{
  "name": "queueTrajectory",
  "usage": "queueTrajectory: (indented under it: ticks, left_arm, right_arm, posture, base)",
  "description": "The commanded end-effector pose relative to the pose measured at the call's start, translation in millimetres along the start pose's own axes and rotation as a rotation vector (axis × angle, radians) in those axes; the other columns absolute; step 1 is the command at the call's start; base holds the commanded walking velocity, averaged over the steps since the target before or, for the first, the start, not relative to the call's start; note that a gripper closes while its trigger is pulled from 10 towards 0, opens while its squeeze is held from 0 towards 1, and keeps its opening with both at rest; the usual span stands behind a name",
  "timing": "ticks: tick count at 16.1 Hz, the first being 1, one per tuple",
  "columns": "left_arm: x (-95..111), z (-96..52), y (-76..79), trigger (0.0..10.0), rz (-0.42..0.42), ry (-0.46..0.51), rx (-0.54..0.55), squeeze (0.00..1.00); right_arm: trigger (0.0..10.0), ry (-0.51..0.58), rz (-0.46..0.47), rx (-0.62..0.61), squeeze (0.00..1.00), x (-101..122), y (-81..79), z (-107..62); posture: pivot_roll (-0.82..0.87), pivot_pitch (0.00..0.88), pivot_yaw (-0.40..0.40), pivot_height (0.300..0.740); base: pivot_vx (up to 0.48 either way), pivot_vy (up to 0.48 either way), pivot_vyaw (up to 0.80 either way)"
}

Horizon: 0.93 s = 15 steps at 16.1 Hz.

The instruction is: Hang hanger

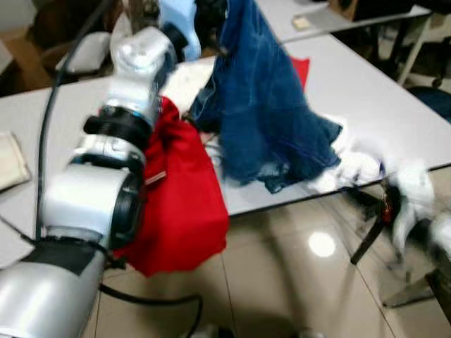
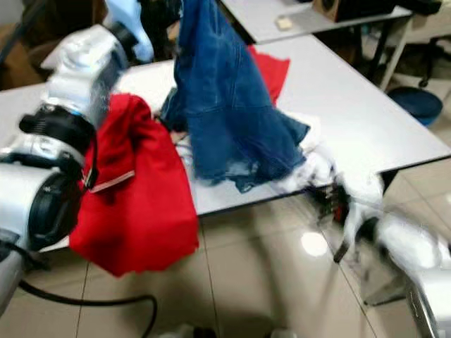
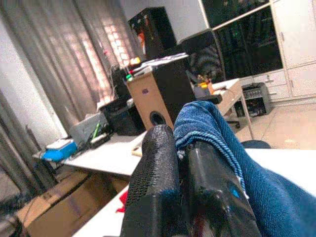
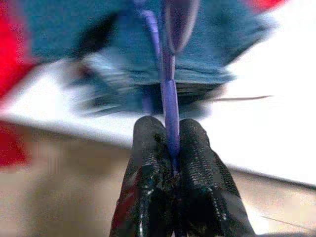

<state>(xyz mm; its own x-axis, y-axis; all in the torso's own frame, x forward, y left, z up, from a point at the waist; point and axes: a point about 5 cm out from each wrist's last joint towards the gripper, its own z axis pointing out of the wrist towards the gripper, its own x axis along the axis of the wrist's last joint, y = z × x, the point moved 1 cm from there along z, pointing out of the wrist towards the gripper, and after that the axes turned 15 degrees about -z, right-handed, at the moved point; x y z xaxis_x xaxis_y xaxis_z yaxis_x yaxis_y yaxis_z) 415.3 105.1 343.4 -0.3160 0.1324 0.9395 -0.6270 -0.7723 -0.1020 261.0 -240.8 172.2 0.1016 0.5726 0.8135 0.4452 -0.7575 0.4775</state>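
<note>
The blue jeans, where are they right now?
The blue jeans hang from the left end effector above the white table, right of the red cloth draped over the table's edge.
</note>
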Motion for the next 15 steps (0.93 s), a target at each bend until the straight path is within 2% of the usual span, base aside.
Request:
queueTrajectory:
  ticks: [1,2,3,4,5,7,8,10,11,12,13,14,15]
  left_arm:
    - [38.2,-6.3,-13.8,0.0,0.038,0.107,0.004,0.0]
    - [43.3,-7.4,-15.4,0.0,0.043,0.12,0.003,0.0]
    - [67.8,-11.4,-20.3,0.0,0.073,0.191,0.008,0.0]
    - [81.0,-13.5,-21.7,0.0,0.087,0.228,0.007,0.0]
    - [94.2,-14.6,-18.0,0.0,0.117,0.263,-0.016,0.0]
    - [89.0,-10.7,-7.6,0.0,0.123,0.256,-0.057,0.0]
    - [73.8,-5.5,1.4,0.0,0.118,0.228,-0.069,0.0]
    - [53.4,0.5,14.3,0.0,0.103,0.186,-0.09,0.0]
    - [31.2,7.5,37.7,0.0,0.084,0.157,-0.155,0.0]
    - [-4.2,14.4,69.6,0.0,0.063,0.084,-0.238,0.0]
    - [-17.7,15.4,78.6,0.0,0.055,0.05,-0.258,0.0]
    - [-44.0,16.7,91.8,0.0,0.063,-0.03,-0.273,0.0]
    - [-82.1,14.9,106.4,0.0,0.078,-0.165,-0.277,0.0]
  right_arm:
    - [10.0,-0.023,-0.048,-0.191,0.0,5.7,35.6,12.9]
    - [10.0,-0.006,-0.065,-0.229,0.0,11.1,43.5,15.8]
    - [10.0,0.154,-0.045,-0.355,0.0,42.6,68.7,23.5]
    - [10.0,0.253,-0.021,-0.393,0.0,60.4,77.3,25.8]
    - [10.0,0.344,-0.008,-0.406,0.0,77.7,80.0,29.9]
    - [10.0,0.345,-0.003,-0.374,0.0,75.2,69.9,35.9]
    - [10.0,0.321,-0.014,-0.326,0.0,64.4,56.5,38.7]
    - [10.0,0.263,0.039,-0.329,0.0,41.5,45.2,36.7]
    - [10.0,0.207,0.084,-0.369,0.0,20.5,36.5,23.3]
    - [10.0,0.16,0.167,-0.459,0.0,1.6,29.0,2.1]
    - [10.0,0.147,0.182,-0.489,0.0,-2.6,27.5,-4.1]
    - [10.0,0.114,0.205,-0.553,0.0,-10.5,26.9,-15.9]
    - [10.0,0.07,0.23,-0.654,0.0,-20.2,29.8,-33.8]
  posture:
    - [-0.03,0.0,0.122,0.74]
    - [-0.03,0.0,0.122,0.74]
    - [-0.03,0.0,0.11,0.74]
    - [-0.02,0.0,0.104,0.74]
    - [-0.02,0.0,0.104,0.74]
    - [-0.02,0.0,0.104,0.74]
    - [-0.03,0.0,0.099,0.74]
    - [-0.04,0.0,0.116,0.74]
    - [-0.05,0.0,0.121,0.74]
    - [-0.06,0.0,0.138,0.74]
    - [-0.07,0.0,0.145,0.74]
    - [-0.08,0.0,0.154,0.74]
    - [-0.1,0.0,0.167,0.74]
  base:
    - [0.0,0.0,0.0]
    - [0.0,0.0,0.0]
    - [0.0,0.0,0.0]
    - [0.0,0.0,0.0]
    - [0.0,0.0,0.0]
    - [0.0,0.0,0.0]
    - [0.0,0.0,0.0]
    - [0.0,0.0,0.0]
    - [0.0,0.0,0.0]
    - [0.0,0.0,0.0]
    - [0.0,0.0,0.0]
    - [0.0,0.0,0.0]
    - [0.0,0.0,0.0]
